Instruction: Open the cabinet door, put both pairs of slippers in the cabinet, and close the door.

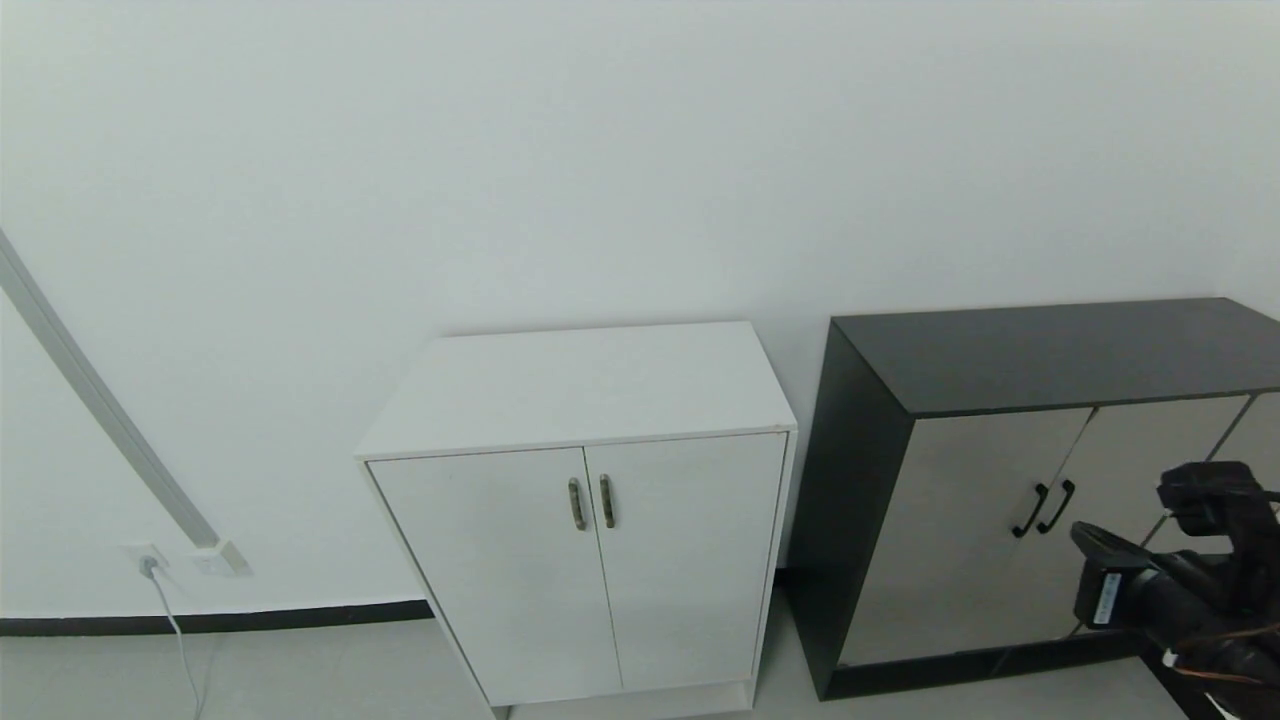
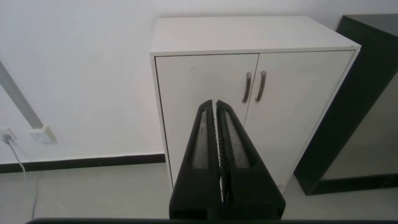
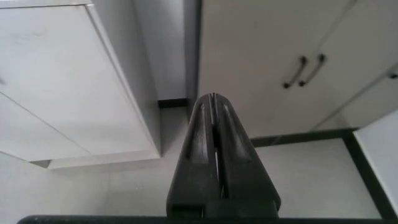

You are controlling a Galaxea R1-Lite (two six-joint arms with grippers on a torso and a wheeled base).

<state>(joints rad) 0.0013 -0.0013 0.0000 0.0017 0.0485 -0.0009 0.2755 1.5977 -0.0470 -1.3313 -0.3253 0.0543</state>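
The white cabinet [image 1: 580,400] stands against the wall with both doors closed. Its two metal handles [image 1: 591,502] sit side by side at the middle seam. In the left wrist view my left gripper [image 2: 216,102] is shut with nothing in it. It hangs in front of the white cabinet [image 2: 249,37], a little left of the handles [image 2: 254,86]. My right gripper [image 3: 213,98] is shut and empty, in front of the black cabinet. My right arm [image 1: 1180,590] shows at the lower right of the head view.
A black cabinet [image 1: 1050,350] with pale doors and black handles [image 1: 1045,507] stands close to the right of the white one. A wall socket with a cable [image 1: 150,565] and a slanted conduit [image 1: 100,400] are on the left. Grey floor lies in front.
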